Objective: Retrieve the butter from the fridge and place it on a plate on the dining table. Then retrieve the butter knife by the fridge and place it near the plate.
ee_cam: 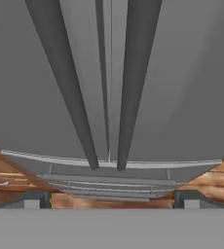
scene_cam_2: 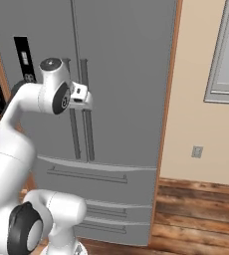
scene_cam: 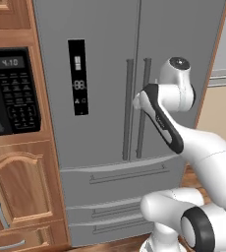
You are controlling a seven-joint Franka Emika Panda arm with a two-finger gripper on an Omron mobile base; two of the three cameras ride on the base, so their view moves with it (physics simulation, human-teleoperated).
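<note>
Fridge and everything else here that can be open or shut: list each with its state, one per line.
Fridge: both doors shut, handles side by side at the seam.
Fridge drawers: shut.
Microwave: door shut, clock display lit.
Cabinet door: shut.
Gripper: open, nothing between its fingertips, aimed at the two door handles.

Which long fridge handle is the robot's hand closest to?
The right door's handle: the hand sits right beside it, while the left door's handle stands one bar farther away.
</note>
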